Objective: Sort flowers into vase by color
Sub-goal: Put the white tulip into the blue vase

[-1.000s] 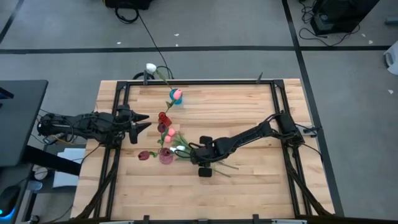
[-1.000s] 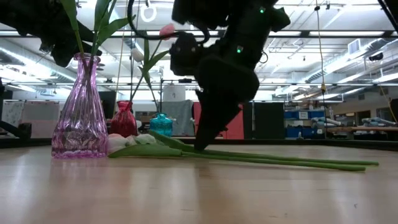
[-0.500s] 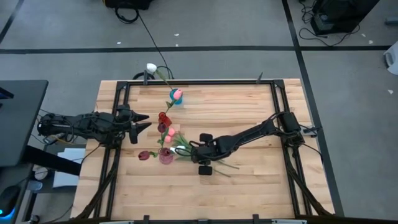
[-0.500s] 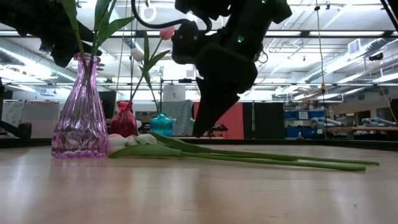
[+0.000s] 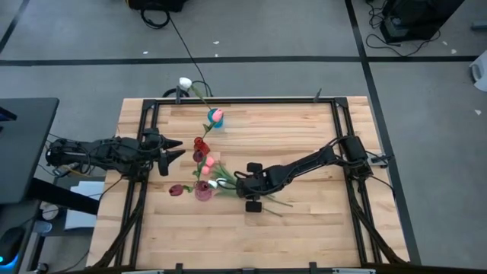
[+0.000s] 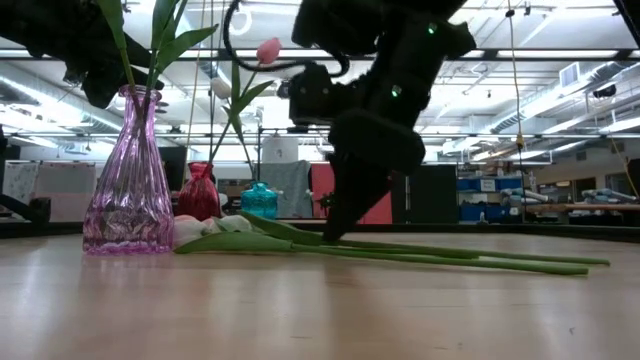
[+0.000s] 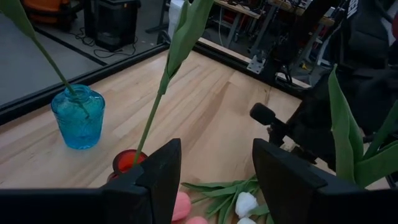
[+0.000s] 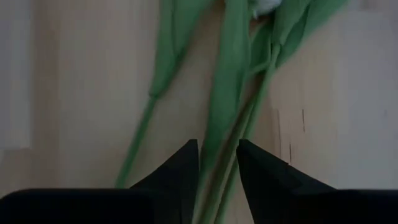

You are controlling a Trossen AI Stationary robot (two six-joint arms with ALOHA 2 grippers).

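Four artificial tulips lie flat on the table, their white and pink heads beside the purple vase and their green stems running toward the table's right. My right gripper points down over these stems, slightly open, with a leaf passing between its fingers. My left gripper waits open at the table's left. Other tulips stand in the vases. My right gripper comes from above, its fingertips down at the lying stems about a third of the way from the heads. One finger stands on each side of a leaf and stem. Whether they touch it I cannot tell. The tulips lie flat on the table.
Three vases stand in a row left of centre: blue farthest, red in the middle, purple nearest, each with stems rising from it. A black frame borders the table. Bare wood lies to the right and near side.
My right gripper rose a little off the lying stems, then came down on them again slightly farther toward the table's right. The tulips stayed flat where they were.
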